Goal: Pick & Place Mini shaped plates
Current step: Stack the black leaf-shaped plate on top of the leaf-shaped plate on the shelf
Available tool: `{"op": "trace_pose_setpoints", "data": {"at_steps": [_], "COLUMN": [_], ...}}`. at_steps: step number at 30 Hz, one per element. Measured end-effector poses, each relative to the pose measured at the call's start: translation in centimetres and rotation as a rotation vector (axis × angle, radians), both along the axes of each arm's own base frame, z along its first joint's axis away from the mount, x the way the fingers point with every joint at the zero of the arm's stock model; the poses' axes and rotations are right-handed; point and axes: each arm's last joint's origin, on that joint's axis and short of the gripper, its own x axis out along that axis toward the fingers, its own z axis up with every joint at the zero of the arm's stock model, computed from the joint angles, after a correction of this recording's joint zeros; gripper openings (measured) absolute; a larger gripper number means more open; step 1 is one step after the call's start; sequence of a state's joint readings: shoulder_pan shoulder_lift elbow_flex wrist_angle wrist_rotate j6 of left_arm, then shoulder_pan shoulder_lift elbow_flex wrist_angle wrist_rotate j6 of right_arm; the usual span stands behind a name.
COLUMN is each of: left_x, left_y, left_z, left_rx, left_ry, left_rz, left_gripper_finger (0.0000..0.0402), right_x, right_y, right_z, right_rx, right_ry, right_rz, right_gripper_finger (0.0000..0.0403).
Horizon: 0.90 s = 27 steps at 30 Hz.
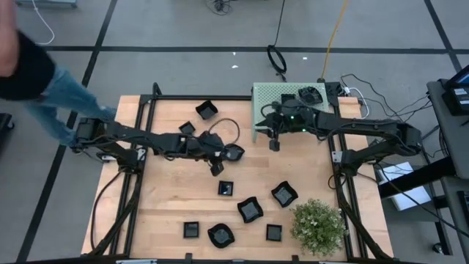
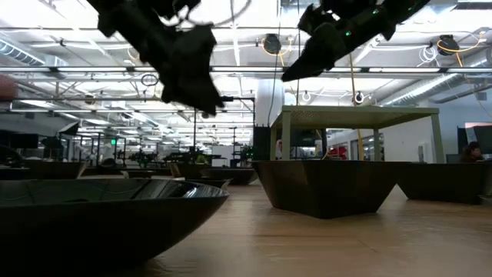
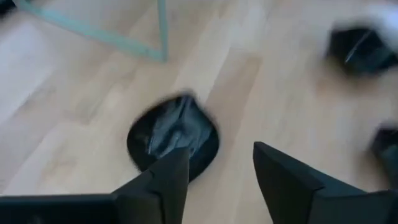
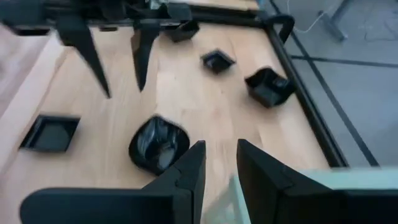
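Several glossy black mini plates lie scattered on the wooden table [image 1: 168,198]. One wavy-rimmed plate [image 1: 233,153] rests flat on its base near the table's middle. My left gripper [image 1: 218,166] hangs open just above it and to its near side; in the left wrist view the plate [image 3: 174,134] shows beyond one finger, and the open fingers [image 4: 84,46] stand clear above the plate [image 4: 158,146]. My right gripper [image 1: 275,144] hovers by the near edge of the pale green stand [image 1: 286,103], its fingers [image 4: 196,168] a narrow gap apart with nothing between.
More plates lie at the far left [image 1: 207,111] [image 1: 187,128] and toward the near edge [image 1: 226,188] [image 1: 250,210] [image 1: 284,194] [image 1: 220,235]. A green bushy plant [image 1: 317,224] stands at the near right. A person [image 1: 33,81] stands past the table's far left corner.
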<state>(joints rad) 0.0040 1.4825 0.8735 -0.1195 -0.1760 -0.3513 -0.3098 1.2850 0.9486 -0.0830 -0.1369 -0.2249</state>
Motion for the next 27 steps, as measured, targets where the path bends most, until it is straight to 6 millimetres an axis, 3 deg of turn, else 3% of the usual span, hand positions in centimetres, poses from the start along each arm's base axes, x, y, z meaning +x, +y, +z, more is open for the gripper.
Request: {"op": "trace_pose_setpoints", "data": {"at_steps": [6, 14, 21, 27], "left_x": [-1.9, -4.9, -6.7, -7.1], "left_y": [0.0, -0.2, -0.5, -0.8], "left_z": [4.0, 8.5, 10.4, 10.8], "left_rx": [-0.067, -0.104, -0.101, -0.079], "left_ry": [-0.158, -0.347, -0.422, -0.437], "left_rz": [0.062, 0.066, 0.045, 0.019], "left_gripper_finger": [0.0189, 0.0189, 0.0189, 0.0189], "right_x": [3.3, 6.9, 8.4, 9.4], "right_y": [0.8, 2.2, 3.9, 5.2], "right_z": [-2.9, -8.4, -12.8, -15.3], "right_rx": [-0.043, -0.075, -0.135, -0.352], "right_ry": [0.003, 0.043, 0.121, 0.174], "right_rz": [0.159, 0.345, 0.478, 0.451], "right_gripper_finger": [0.0077, 0.0077, 0.0077, 0.0078]}}
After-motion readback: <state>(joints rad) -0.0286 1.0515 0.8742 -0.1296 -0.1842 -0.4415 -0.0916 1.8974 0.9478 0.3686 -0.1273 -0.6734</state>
